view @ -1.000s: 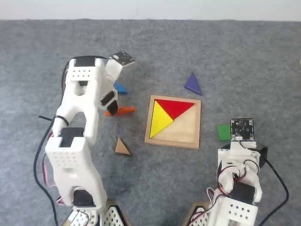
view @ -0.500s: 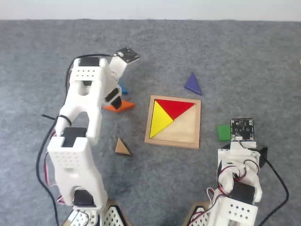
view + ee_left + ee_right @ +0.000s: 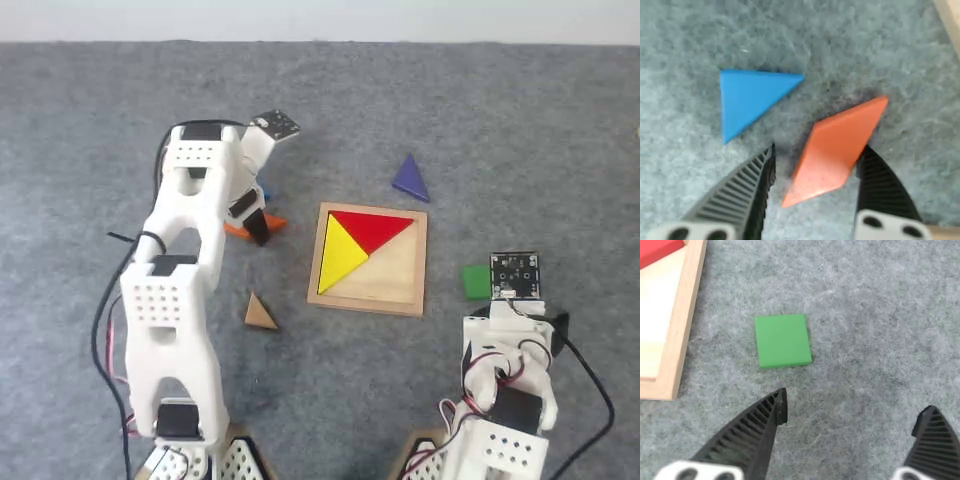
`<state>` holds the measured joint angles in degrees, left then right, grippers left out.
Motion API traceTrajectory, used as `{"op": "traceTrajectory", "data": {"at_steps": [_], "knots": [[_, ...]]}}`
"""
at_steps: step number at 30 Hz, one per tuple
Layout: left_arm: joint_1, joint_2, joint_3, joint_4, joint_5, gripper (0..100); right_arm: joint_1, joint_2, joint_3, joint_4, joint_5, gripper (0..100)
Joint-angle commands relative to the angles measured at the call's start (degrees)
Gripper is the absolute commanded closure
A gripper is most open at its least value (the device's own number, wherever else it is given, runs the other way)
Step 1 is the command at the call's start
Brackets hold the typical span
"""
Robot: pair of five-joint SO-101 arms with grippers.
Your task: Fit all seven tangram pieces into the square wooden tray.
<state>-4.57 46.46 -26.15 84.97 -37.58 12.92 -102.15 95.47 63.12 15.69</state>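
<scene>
- My left gripper (image 3: 817, 152) stood wide, fingers down on either side of the orange slanted piece (image 3: 837, 142). Nothing was gripped.
- The piece's long axis ran slantwise across the gap. One finger sat just against its edge, and the other stood off with bare carpet between.
- It lay left of the tray (image 3: 392, 272), nearer my left arm than my right.
- The blue triangle (image 3: 747, 97) lay just beside it, outside the fingers.
- My right gripper (image 3: 856, 405) was wide and empty, near the green square (image 3: 783, 340).
- Count: one tray and seven pieces. Two were seated, the red triangle (image 3: 370, 228) and the yellow triangle (image 3: 340, 252).
- Five were loose: orange, blue, green, the purple triangle (image 3: 410, 178) and the tan triangle (image 3: 260, 313).
</scene>
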Motion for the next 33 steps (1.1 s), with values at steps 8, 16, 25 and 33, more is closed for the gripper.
{"op": "traceTrajectory", "data": {"at_steps": [8,16,25,33], "knots": [[2.2,6.5,-14.5,14.4,3.7,99,0.6,0.1,1.1,-0.1,0.6,60.8],[3.3,1.3,-15.1,15.6,10.4,99,0.6,0.1,1.1,-0.1,0.6,60.8],[19.5,-20.1,-1.0,15.2,28.6,99,0.6,0.1,1.1,0.0,0.6,60.8],[32.1,-21.7,-2.0,9.1,58.3,99,0.6,0.1,1.1,0.0,0.6,60.8]]}}
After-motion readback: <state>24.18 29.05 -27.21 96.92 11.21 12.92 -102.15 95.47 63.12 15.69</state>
